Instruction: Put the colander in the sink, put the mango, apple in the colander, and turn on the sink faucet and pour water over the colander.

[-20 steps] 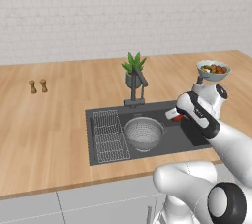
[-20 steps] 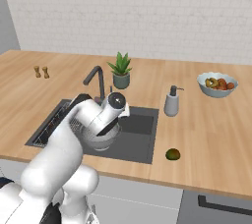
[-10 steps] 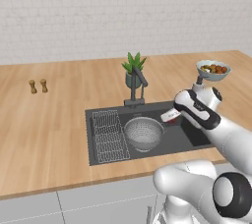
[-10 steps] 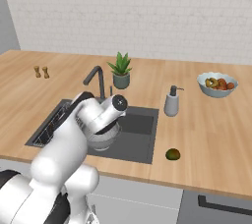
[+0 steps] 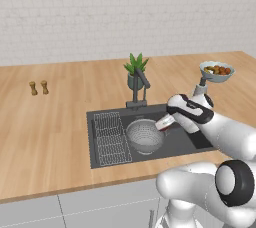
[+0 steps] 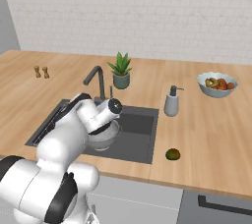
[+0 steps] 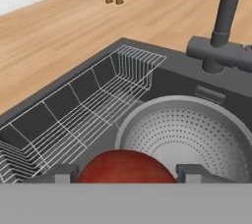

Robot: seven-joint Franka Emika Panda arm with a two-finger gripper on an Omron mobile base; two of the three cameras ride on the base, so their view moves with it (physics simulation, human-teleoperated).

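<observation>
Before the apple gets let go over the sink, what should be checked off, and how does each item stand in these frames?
1. Colander sits in the sink, beside the wire rack: ok.
2. Apple is between the fingers of the gripper: ok.
3. Gripper is over the colander's bowl rather than its rim: cannot tell; the hand view shows the apple at the near rim.
4. Colander bowl is free to take fruit: ok, its inside shows bare.
5. Mango is ready for the next pick: ok, it lies on the counter right of the sink.
6. Faucet spout clears the drop path: ok, it stands at the back.
</observation>
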